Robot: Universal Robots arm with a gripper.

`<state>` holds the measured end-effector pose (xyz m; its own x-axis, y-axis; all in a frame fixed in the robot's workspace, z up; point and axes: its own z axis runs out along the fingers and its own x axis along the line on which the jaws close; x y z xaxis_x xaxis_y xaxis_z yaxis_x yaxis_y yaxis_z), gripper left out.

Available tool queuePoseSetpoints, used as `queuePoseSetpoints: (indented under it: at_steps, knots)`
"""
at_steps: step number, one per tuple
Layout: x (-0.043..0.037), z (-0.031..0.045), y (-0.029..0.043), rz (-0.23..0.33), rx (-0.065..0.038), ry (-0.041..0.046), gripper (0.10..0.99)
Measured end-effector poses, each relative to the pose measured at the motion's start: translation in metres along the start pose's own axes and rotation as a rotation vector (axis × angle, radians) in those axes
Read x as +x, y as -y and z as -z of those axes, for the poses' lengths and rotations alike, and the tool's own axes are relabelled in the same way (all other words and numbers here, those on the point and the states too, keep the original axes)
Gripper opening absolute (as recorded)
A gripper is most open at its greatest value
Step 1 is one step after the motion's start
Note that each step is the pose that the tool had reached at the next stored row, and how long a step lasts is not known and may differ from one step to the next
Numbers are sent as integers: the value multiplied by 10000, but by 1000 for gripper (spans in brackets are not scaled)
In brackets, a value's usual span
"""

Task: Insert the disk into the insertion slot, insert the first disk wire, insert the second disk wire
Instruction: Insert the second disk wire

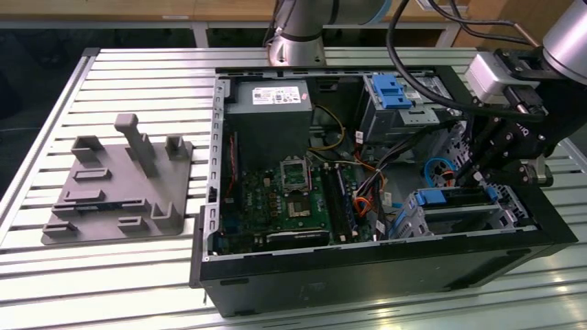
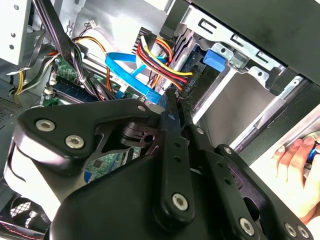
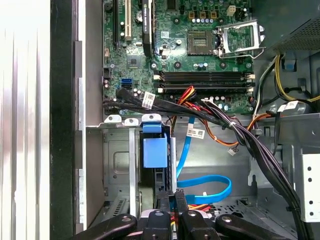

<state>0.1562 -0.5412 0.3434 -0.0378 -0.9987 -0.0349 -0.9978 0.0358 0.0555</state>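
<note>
The disk, with its bright blue carrier, sits inside the insertion slot, a silver perforated cage at the case's near corner on the exterior view's right. My gripper reaches down into the case right behind the disk's back edge. In both wrist views the black fingers stand close together, shut on the black connector of a red, yellow and black disk wire. A blue flat disk wire loops beside the gripper, and where its end sits is hidden.
A grey cage with a blue latch and the power supply stand at the back of the case. A thick black cable bundle crosses above the motherboard. A grey fixture plate lies on the slatted table. A person's hand is outside the case.
</note>
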Motion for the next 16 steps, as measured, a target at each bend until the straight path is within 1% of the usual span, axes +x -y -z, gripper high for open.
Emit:
queuePoseSetpoints:
  at_steps: [16]
  knots:
    - [31,-18,13,0,0,-3,161]
